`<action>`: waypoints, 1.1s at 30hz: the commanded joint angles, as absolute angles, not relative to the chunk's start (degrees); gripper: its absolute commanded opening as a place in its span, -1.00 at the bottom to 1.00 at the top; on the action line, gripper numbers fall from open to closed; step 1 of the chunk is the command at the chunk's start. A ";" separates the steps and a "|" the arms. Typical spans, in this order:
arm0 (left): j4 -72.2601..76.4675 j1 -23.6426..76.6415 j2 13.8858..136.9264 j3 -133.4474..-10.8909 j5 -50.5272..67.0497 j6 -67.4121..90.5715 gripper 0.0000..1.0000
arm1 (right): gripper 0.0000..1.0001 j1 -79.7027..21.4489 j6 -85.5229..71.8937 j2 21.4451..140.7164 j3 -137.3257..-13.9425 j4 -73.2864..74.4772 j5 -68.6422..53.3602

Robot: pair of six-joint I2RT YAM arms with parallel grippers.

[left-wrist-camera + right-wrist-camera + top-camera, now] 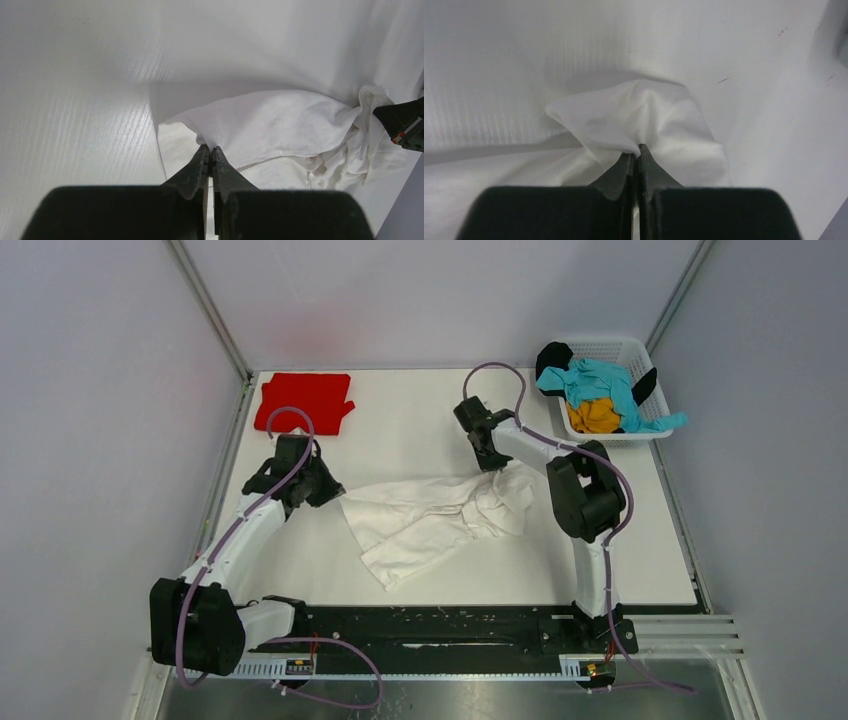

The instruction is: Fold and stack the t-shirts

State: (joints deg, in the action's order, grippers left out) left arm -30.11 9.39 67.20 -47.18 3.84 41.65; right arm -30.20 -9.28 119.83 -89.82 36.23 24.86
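The large white t-shirt [430,520] lies crumpled across the middle of the table. My left gripper [335,495] is shut on its left edge; the left wrist view shows the cloth [280,125] pinched at the fingertips of that gripper [210,148]. My right gripper [492,468] is shut on the shirt's upper right part; the right wrist view shows a peak of cloth [634,115] pinched by that gripper [637,149]. The red t-shirt [303,400] lies folded at the far left. Teal [600,380], orange [595,415] and black [553,358] shirts fill the basket.
The white lattice basket [640,348] stands at the far right corner of the table [640,560]. Frame posts rise at both far corners. A black rail [450,625] runs along the near edge between the arm bases.
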 commanded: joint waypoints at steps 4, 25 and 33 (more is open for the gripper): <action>-29.79 9.49 63.26 -53.07 1.23 41.94 -1.00 | -1.00 -28.96 -10.35 102.92 -85.52 31.31 31.72; -40.29 9.35 35.74 -76.79 -24.02 42.55 -1.00 | -1.00 -28.47 3.65 42.97 -79.11 28.02 38.75; -45.36 9.41 32.47 -85.09 -31.16 42.14 -1.00 | -1.00 -28.48 6.86 33.31 -83.89 28.39 41.58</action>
